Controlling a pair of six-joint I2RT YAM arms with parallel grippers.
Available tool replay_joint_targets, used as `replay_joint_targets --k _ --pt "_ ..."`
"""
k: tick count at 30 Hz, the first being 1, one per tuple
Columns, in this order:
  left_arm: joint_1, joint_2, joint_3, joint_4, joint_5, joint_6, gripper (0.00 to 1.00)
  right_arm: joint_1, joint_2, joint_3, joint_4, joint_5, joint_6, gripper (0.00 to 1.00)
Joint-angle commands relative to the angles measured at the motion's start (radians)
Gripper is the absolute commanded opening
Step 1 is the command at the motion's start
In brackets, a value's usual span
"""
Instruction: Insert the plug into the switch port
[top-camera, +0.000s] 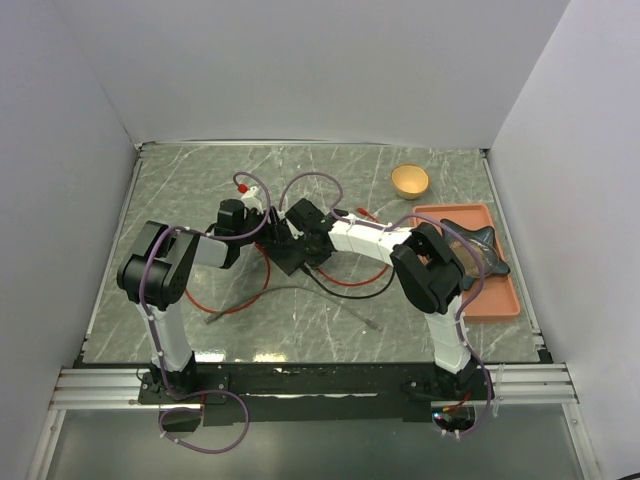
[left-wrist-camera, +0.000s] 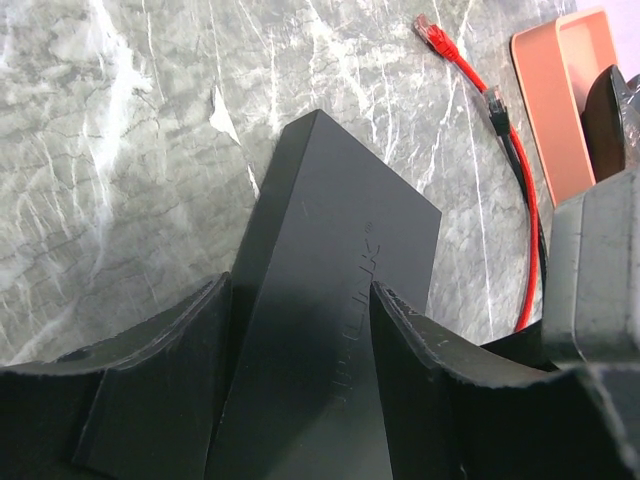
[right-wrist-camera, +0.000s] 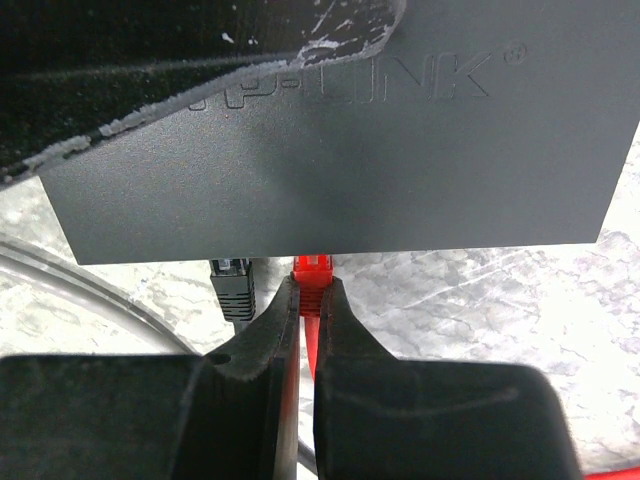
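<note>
Here, the left tool (left-wrist-camera: 303, 290) clasps the black switch (left-wrist-camera: 340, 230); the right tool (right-wrist-camera: 312, 290) pinches the red plug (right-wrist-camera: 312, 266) at its edge, the switch port hidden.

jaws pinch red plug (right-wrist-camera: 312, 275) at black switch box (right-wrist-camera: 400, 150) edge; black plug (right-wrist-camera: 232, 285) beside it, touching edge.

Embossed brand "TP-LINK" with a small ® on the black box (right-wrist-camera: 400, 170) top face, first letter partly hidden.
</note>
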Motion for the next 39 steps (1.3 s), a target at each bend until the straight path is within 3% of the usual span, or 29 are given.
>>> replay_joint_targets --k 1,10,21,25,31,36,39 --pt "-0.059 0.016 -0.01 -0.039 0.286 -0.049 0.57 -0.014 -0.047 0.022 0.457 -0.028 0.049 0.0" --pt "-0.074 0.056 0.008 -0.064 0.329 -0.03 0.46 -0.042 -0.067 -0.006 0.616 -0.079 0.057 0.0" --pt "-0.097 0.069 0.032 -0.113 0.353 -0.001 0.42 -0.056 -0.004 0.12 0.577 -0.071 0.07 0.0" --pt "-0.105 0.061 0.036 -0.137 0.364 0.037 0.43 -0.057 0.036 0.193 0.483 -0.048 0.077 0.0" --pt "-0.093 0.049 0.042 -0.164 0.286 0.034 0.46 -0.056 -0.014 0.126 0.482 -0.042 0.069 0.0" --pt "-0.038 0.006 0.08 -0.229 0.167 0.028 0.57 -0.057 -0.054 0.039 0.445 -0.036 0.078 0.0" --pt "-0.015 -0.01 0.169 -0.349 0.079 0.071 0.65 -0.056 -0.08 -0.027 0.451 -0.034 0.098 0.09"
